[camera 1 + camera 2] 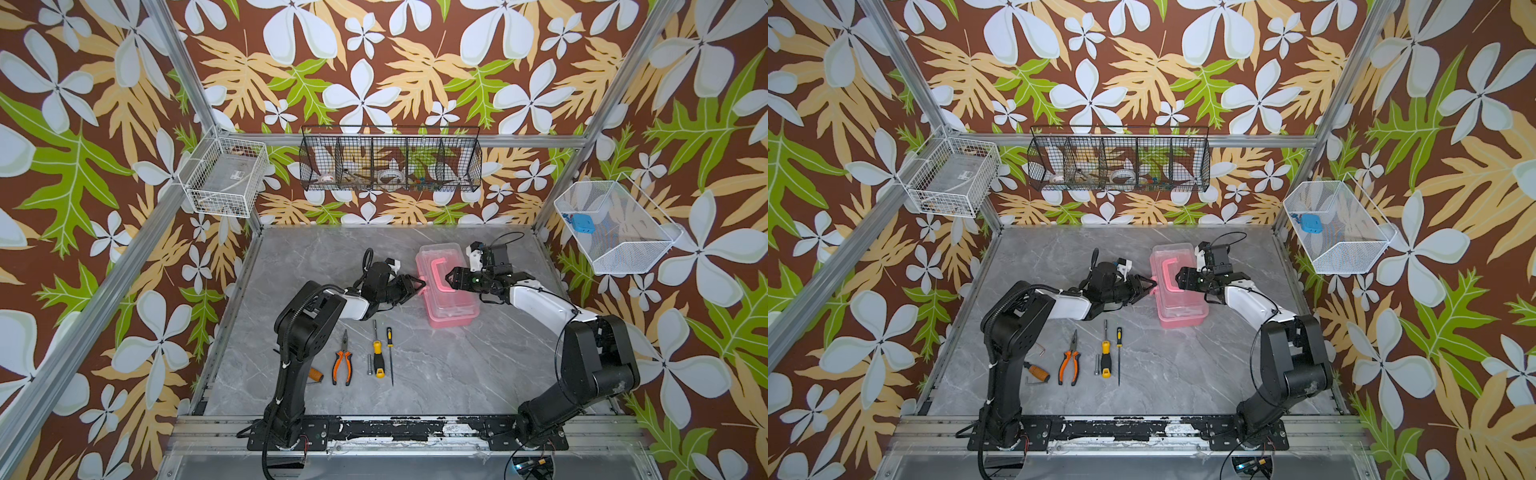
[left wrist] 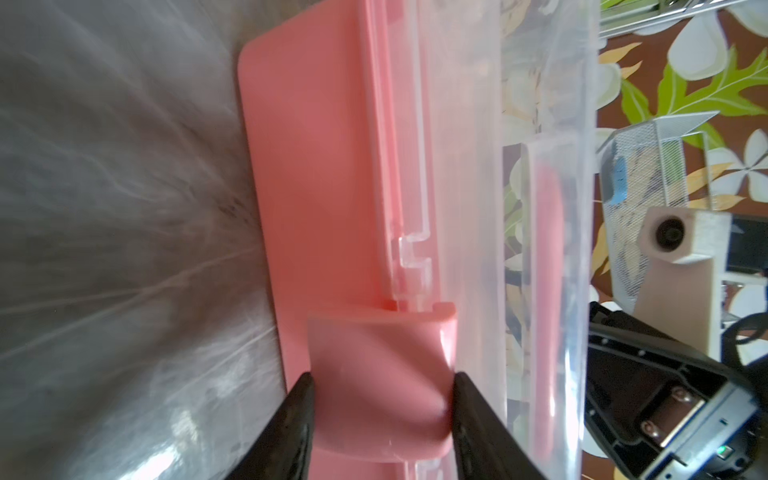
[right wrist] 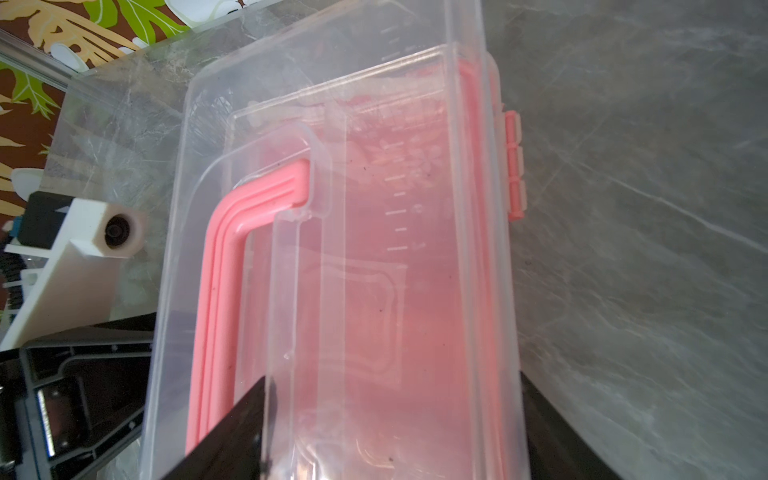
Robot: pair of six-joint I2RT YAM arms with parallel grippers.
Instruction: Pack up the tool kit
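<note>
Front row: I see the orange-black pliers [image 1: 342, 362], a small metal bit [image 1: 369, 365], a stout yellow-black screwdriver [image 1: 377, 357] and a slim screwdriver [image 1: 390, 353]. They lie side by side on the grey table [image 1: 457, 374], all outside the case.
Far left of the row: an orange-handled tool [image 1: 1038, 372] sits partly behind my left arm.
Pink case [image 1: 451, 309]: it stands behind the tools, right of centre, with the clear lid down and the pink handle [image 1: 436, 272] lying flat on top.
Left gripper [image 1: 420, 284]: it is at the case's left side. My wrist view shows its fingers [image 2: 465, 399] pinching the pink latch [image 2: 374, 353] between them.
Right gripper [image 1: 449, 277]: it is spread wide over the lid, one finger [image 3: 245, 415] by the handle and the other at the outer wall. I cannot tell whether it clamps.
Back wall: a black wire basket [image 1: 390, 160].
Side walls: a white wire basket [image 1: 224, 183] on the left and a second white basket [image 1: 615, 226] on the right.
</note>
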